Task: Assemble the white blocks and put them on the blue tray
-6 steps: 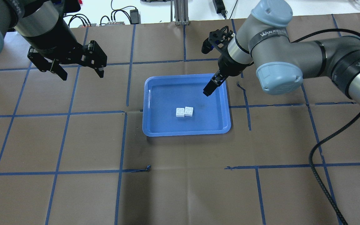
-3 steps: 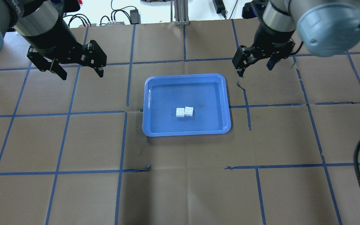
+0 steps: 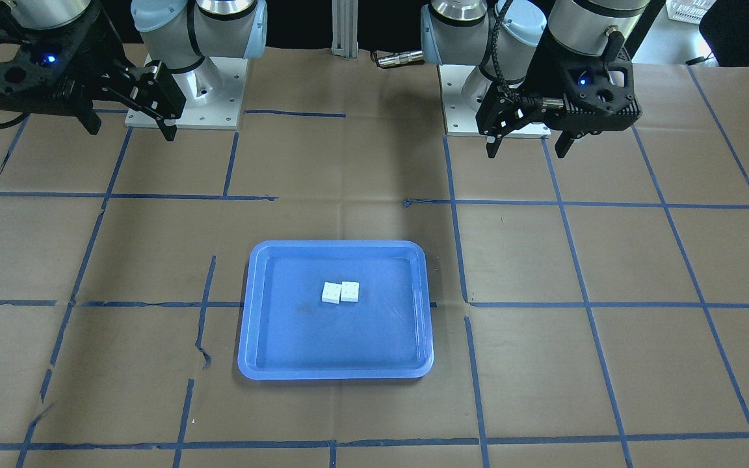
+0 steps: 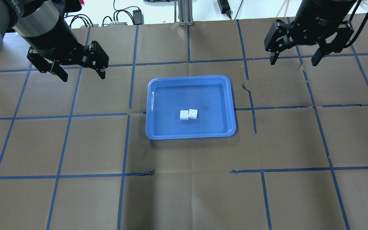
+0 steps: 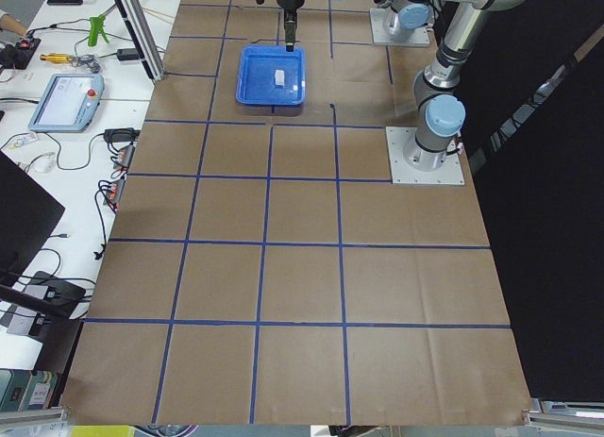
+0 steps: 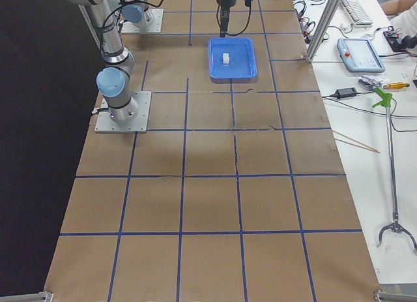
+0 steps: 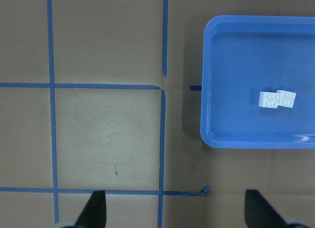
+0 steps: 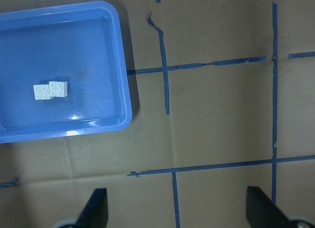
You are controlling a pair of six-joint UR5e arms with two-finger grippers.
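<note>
Judging the job as close to finished, perhaps wholly so. Seeing the white blocks [image 4: 188, 114] lying studs up inside the blue tray [image 4: 171, 99], near the middle of its floor, touching side by side, one sitting slightly offset against the other. Not managing to tell from any view whether truly snapped together or merely butting; leaning toward joined, as a guess only. Finding the tray sitting flat on the counter, well in from every edge and corner in the overhead view, roughly midway between the counter's left and right edges.

Noting the left gripper [image 4: 84, 76] hanging high over bare counter off the tray's left side, jaws spread wide, gripping nothing. Noting the right gripper [image 4: 293, 63] hanging likewise off the tray's right side, spread just as wide and carrying nothing. Touching neither tray nor blocks with either one.

Counting the placing as done, with both blocks lying within the rim. Leaving, at most, a check on the joint: pressing the pair together if loose, otherwise nothing further showing.
</note>
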